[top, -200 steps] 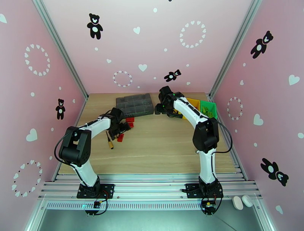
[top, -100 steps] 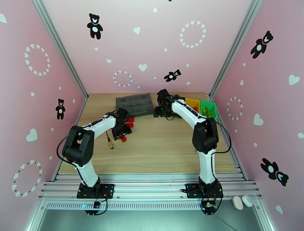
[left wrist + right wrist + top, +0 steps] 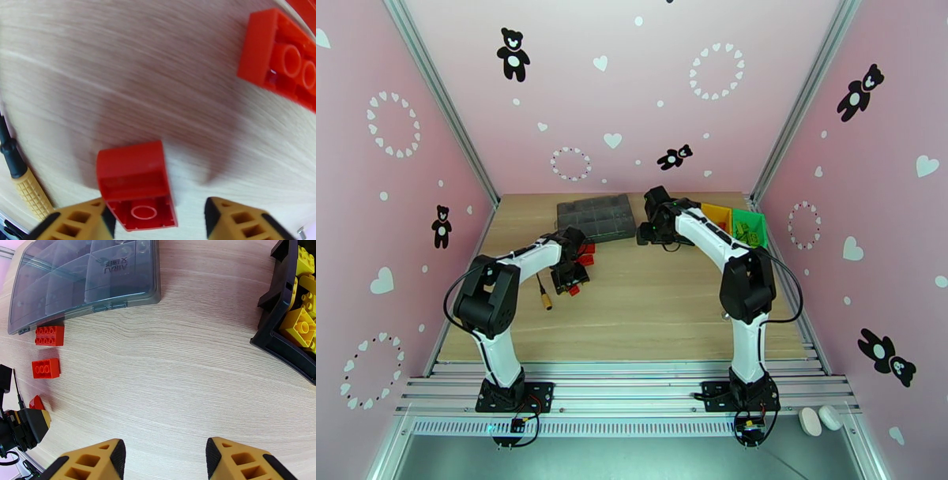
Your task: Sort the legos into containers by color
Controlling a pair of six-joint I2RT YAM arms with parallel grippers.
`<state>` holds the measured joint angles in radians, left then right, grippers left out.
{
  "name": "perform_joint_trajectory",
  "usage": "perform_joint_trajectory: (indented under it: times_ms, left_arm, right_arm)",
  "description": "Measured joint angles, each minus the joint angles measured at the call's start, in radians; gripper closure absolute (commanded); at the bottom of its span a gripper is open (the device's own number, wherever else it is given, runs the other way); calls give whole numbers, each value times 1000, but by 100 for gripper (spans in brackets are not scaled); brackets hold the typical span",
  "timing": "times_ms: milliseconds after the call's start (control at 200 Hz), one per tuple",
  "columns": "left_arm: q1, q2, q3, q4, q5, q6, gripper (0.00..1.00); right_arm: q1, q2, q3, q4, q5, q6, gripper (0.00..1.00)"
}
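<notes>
Left fingers [image 3: 79, 221]: newly lowered, half-closed about one red lego [image 3: 132, 177], not yet clamped, pickup beginning; right fingers [image 3: 94, 461] apart, empty.

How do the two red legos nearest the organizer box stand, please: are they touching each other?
Apart. The right wrist view shows the upper red lego and the lower red lego with bare table between them.
</notes>
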<state>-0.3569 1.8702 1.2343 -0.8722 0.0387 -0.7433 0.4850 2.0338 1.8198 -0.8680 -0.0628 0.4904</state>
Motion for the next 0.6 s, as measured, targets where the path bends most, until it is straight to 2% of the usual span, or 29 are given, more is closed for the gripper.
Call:
perform_joint_trajectory:
  times_ms: [330, 601]
  left_arm:
    - [-43, 34, 11, -5, 1, 10, 62]
    - [-164, 141, 212, -17, 24, 56, 72]
  right_arm:
    - [-16, -5, -13, 4, -2, 4, 42]
    - [-109, -76, -108, 9, 2, 25, 42]
